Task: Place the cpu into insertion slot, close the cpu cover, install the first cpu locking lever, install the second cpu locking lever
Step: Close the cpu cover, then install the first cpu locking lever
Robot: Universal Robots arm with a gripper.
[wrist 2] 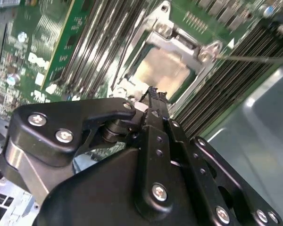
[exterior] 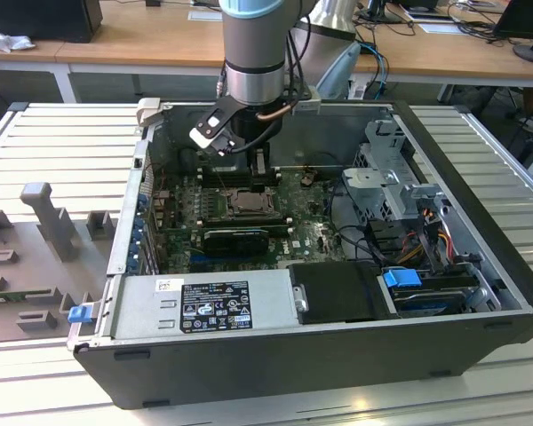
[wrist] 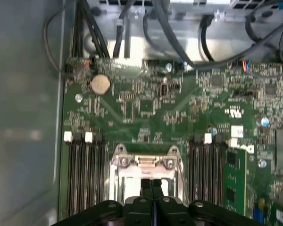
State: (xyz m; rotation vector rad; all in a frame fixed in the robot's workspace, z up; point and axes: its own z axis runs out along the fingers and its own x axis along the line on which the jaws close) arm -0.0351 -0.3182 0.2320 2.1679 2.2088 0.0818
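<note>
Gripper point(wrist: 152, 184), jaws pressed together on nothing, hangs tip-down at the rim of the cpu cover point(wrist 2: 177, 40), apparently to press it flat over the cpu point(wrist 2: 162, 70), which is seated level and face up, square with no long axis, in the insertion slot point(exterior: 246, 202), mid-motherboard point(wrist: 146, 108) between the memory slots point(wrist: 85, 174).

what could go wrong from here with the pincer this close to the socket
The shut pincer hangs right at the edge of the cpu cover; a slip might scrape the cpu showing through its window. Memory slots flank it tightly, so sideways drift could clip them. The thin lever looks easy to miss.
</note>
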